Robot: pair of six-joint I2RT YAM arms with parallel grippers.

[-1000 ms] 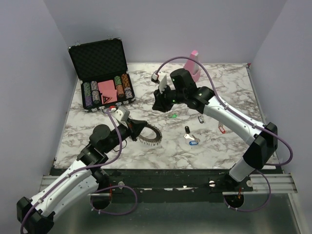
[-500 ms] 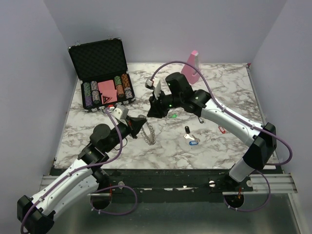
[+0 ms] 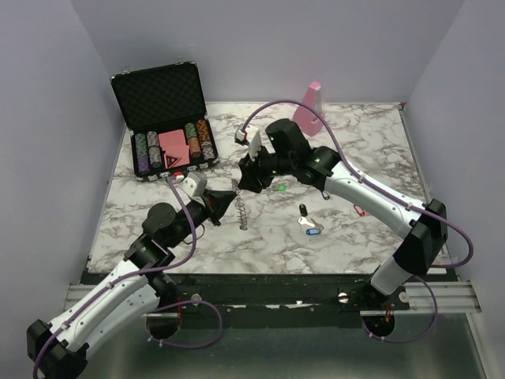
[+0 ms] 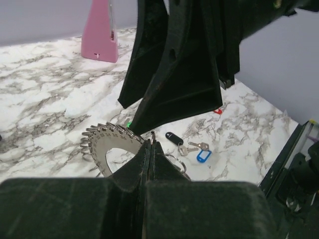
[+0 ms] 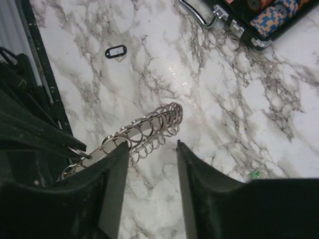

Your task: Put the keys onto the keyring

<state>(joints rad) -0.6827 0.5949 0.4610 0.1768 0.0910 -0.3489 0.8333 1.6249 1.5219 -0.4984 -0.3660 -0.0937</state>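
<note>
My left fingers (image 4: 130, 172) are pressed together on the keyring (image 3: 243, 209), pinching its flat plate. In the last second I've turned it from lying flat to edge-on, so its loops now face the right arm. The right fingers (image 5: 110, 179) have moved in just above the keyring and spread apart; I see nothing held between them. The keys (image 3: 304, 210) lie on the surface to the right of the keyring, apart from it. I see no key on a loop yet. The ring looks presented for threading.

Shiny metal keyring (image 4: 103, 149), glossy marbled tabletop (image 4: 50, 74)
</note>
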